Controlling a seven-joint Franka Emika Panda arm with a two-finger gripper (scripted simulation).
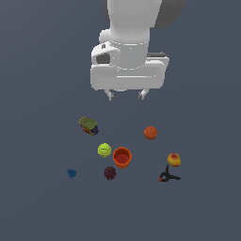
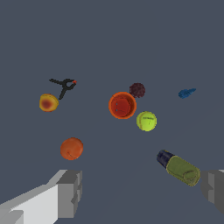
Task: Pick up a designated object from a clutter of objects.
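The designated object is a small black splayed clamp with thin prongs and a red-orange tip, lying on the floor at the exterior view's lower right; the wrist view shows the same clamp. Just beside it sits the yellow-orange fruit. The rest of the clutter is spread toward the exterior view's left. My gripper hangs high above the clutter, well away from the clamp. Its two grey fingers stand wide apart with nothing between them, so it is open.
An orange cup stands mid-clutter beside a yellow-green ball and a maroon spiky ball. An orange ball, an olive block and a blue bit lie around them.
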